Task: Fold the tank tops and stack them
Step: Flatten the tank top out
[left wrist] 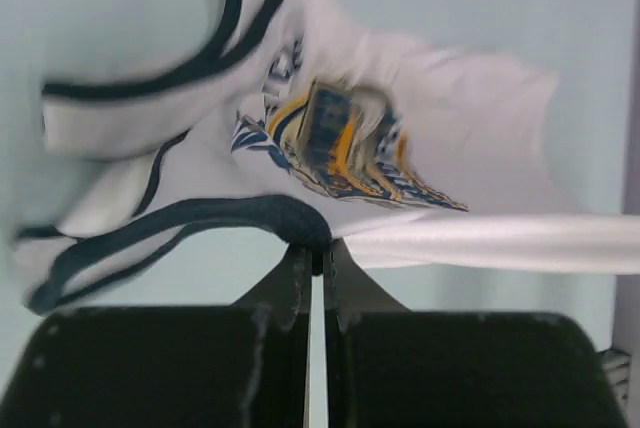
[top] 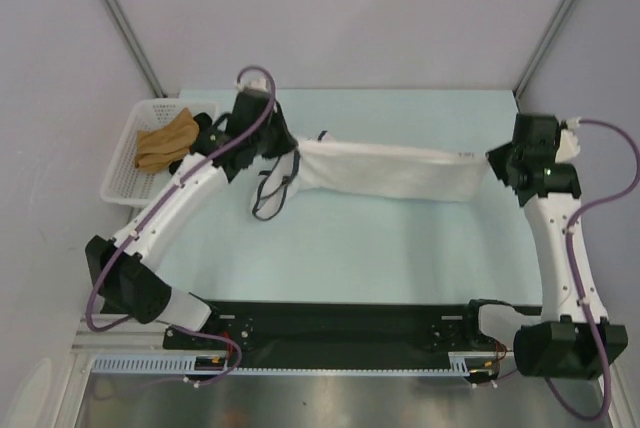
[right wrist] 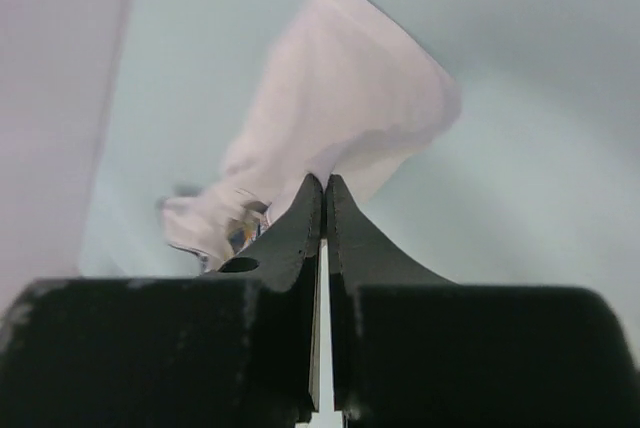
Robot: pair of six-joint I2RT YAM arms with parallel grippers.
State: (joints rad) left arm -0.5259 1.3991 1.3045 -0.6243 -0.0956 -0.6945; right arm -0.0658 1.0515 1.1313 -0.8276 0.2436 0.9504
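One white tank top [top: 385, 170] hangs stretched between my two grippers above the pale green table [top: 380, 248]. My left gripper [top: 278, 140] is shut on its navy-trimmed armhole end; the dark straps dangle below it [top: 272, 193]. In the left wrist view the jaws [left wrist: 317, 253] pinch the navy trim [left wrist: 290, 220], and the blue-and-orange chest print [left wrist: 345, 143] shows beyond. My right gripper [top: 497, 163] is shut on the hem end. In the right wrist view its jaws [right wrist: 324, 183] pinch white cloth [right wrist: 340, 108] that trails away toward the print.
A white slotted basket [top: 125, 163] stands at the table's left edge with a tan cloth [top: 165, 143] and something dark in it. Grey walls and metal posts enclose the table at the back. The black base rail [top: 330, 333] runs along the near edge.
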